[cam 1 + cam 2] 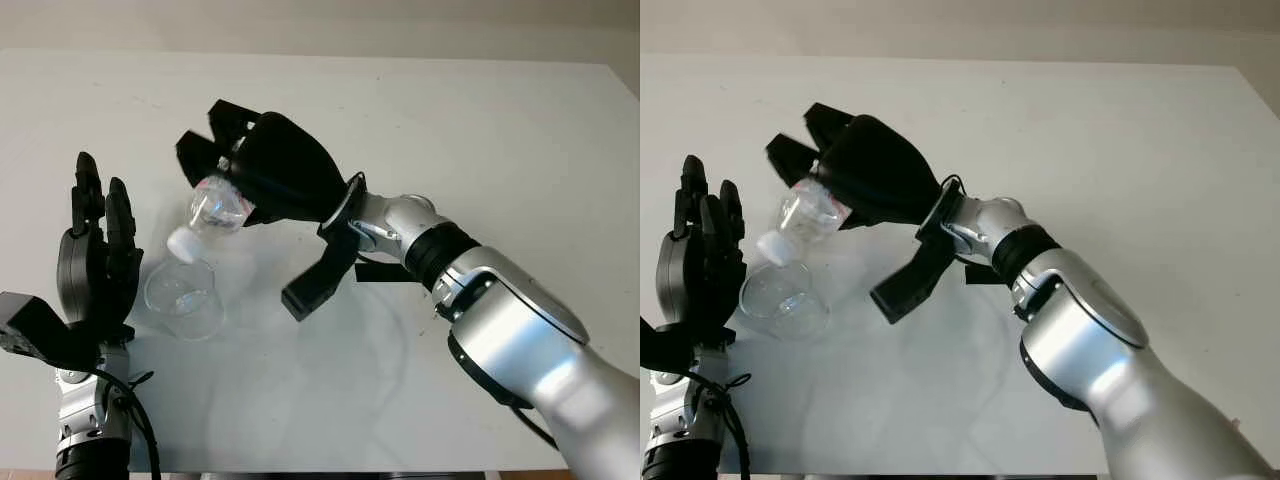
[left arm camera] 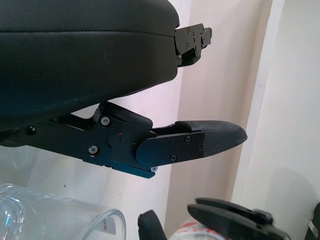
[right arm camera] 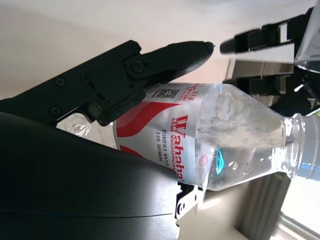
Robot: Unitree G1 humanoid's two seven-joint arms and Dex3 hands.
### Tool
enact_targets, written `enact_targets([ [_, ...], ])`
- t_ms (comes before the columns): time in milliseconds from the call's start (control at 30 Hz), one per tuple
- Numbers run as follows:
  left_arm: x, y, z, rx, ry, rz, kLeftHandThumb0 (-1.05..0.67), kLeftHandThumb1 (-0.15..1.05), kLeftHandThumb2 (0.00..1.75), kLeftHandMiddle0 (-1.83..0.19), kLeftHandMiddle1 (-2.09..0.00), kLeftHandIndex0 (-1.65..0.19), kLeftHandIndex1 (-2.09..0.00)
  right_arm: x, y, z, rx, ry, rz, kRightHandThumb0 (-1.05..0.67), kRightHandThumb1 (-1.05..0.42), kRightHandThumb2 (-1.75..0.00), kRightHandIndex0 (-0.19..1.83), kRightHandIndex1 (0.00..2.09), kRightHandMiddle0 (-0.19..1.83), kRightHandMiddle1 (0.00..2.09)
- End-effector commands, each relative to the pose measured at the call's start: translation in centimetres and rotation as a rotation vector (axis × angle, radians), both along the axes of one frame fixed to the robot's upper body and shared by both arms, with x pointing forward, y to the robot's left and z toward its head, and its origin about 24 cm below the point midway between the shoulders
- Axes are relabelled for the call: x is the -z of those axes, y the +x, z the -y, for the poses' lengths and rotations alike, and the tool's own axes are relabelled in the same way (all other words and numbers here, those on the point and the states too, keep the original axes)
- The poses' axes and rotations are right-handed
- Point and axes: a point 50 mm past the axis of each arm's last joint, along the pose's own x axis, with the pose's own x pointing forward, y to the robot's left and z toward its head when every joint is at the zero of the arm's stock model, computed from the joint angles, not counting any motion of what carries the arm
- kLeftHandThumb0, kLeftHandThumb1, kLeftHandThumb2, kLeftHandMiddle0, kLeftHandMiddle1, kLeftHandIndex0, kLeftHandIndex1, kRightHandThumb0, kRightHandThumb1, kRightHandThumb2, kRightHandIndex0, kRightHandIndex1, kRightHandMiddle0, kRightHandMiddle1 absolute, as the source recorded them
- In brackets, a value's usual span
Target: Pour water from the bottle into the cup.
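The bottle (image 1: pixel 215 210) is held in the right hand (image 1: pixel 275 170), above the table (image 1: pixel 480 130) and clear of its surface. The fingers (image 3: pixel 165 60) of this hand are wrapped around the labelled body of the bottle, as seen in the right wrist view. The bottle is tilted steeply, with its neck pointed down and toward the cup (image 1: pixel 183 298). A white cap (image 1: pixel 183 244) appears to be seated on the neck, just above the rim of the cup and on the side of the cup nearest the bottle. Whether the cap is fully fastened cannot be determined.

The cup stands upright on the table, just beside the left hand (image 1: pixel 95 260). The left hand is held upright next to the cup and grasps nothing; it is open. Contact between this hand and the cup cannot be confirmed.

Water is visible inside the bottle, gathered toward the shoulder and neck. No stream is seen between the neck and the cup. Whether the cup contains any water cannot be determined, as its wall is transparent.

Progress is judged as follows: the grasp, the lift and the tilt are complete, and the neck is positioned at the cup. The transfer of water is judged not yet accomplished. With the cap in place, no flow is to be expected.
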Motion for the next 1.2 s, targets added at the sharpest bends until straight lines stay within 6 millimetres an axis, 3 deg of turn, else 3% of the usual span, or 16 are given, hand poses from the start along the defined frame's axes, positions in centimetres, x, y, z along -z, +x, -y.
enact_targets([
  [0, 1.2, -0.3, 0.1, -0.008, -0.011, -0.037, -0.72, 1.05, 0.50, 0.14, -0.06, 0.14, -0.06, -1.4, 0.0, -0.2, -0.027, 0.011, 0.074, -0.51, -1.05, -0.35, 1.31, 2.09, 0.88, 2.09],
  [233, 1.1, -0.1, 0.3, -0.005, -0.011, -0.034, -0.72, 1.05, 0.50, 0.14, -0.05, 0.15, -0.05, -2.0, -0.1, -0.2, -0.064, -0.022, 0.172, -0.44, -1.05, -0.22, 1.37, 2.09, 0.94, 2.09],
  [300, 1.1, -0.1, 0.4, -0.004, -0.011, -0.033, -0.72, 1.05, 0.50, 0.15, -0.05, 0.16, -0.05, -2.1, -0.1, -0.3, -0.067, -0.040, 0.217, -0.46, -1.05, -0.24, 1.37, 2.09, 0.80, 2.09],
  [467, 1.0, -0.1, 0.5, -0.008, -0.015, -0.031, -0.72, 1.05, 0.51, 0.15, -0.05, 0.16, -0.05, -2.1, -0.1, -0.6, -0.078, -0.080, 0.256, -0.43, -1.05, -0.10, 1.41, 2.09, 0.80, 2.09],
  [600, 1.0, -0.1, 0.7, -0.015, -0.013, -0.032, -0.72, 1.05, 0.51, 0.14, -0.06, 0.15, -0.06, -2.1, -0.3, -0.7, -0.092, -0.079, 0.274, -0.45, -1.05, -0.18, 1.40, 2.09, 0.79, 2.09],
  [700, 1.1, -0.1, 0.7, -0.015, -0.009, -0.029, -0.72, 1.05, 0.51, 0.14, -0.06, 0.15, -0.06, -2.0, -0.3, -0.7, -0.096, -0.100, 0.303, -0.50, -1.05, -0.23, 1.34, 2.09, 0.55, 2.09],
  [800, 1.1, -0.1, 0.8, -0.007, -0.016, -0.027, -0.72, 1.05, 0.51, 0.14, -0.05, 0.15, -0.05, -2.0, -0.4, -0.7, -0.112, -0.111, 0.307, -0.51, -1.05, -0.22, 1.31, 2.09, 0.46, 2.09],
  [900, 1.1, 0.0, 1.0, -0.005, -0.016, -0.027, -0.73, 1.05, 0.52, 0.15, -0.05, 0.16, -0.05, -2.0, -0.4, -0.8, -0.122, -0.127, 0.306, -0.48, -1.05, -0.16, 1.24, 2.09, 0.33, 1.95],
  [1100, 1.2, 0.1, 1.1, -0.004, -0.020, -0.025, -0.73, 1.05, 0.52, 0.15, -0.05, 0.16, -0.05, -1.9, -0.4, -0.9, -0.116, -0.128, 0.297, -0.45, -1.05, -0.09, 1.17, 2.09, 0.31, 1.81],
  [1167, 1.3, 0.1, 1.1, -0.005, -0.022, -0.021, -0.73, 1.05, 0.52, 0.14, -0.05, 0.16, -0.05, -1.9, -0.4, -0.9, -0.118, -0.127, 0.294, -0.47, -1.05, -0.12, 1.19, 2.09, 0.37, 1.86],
])
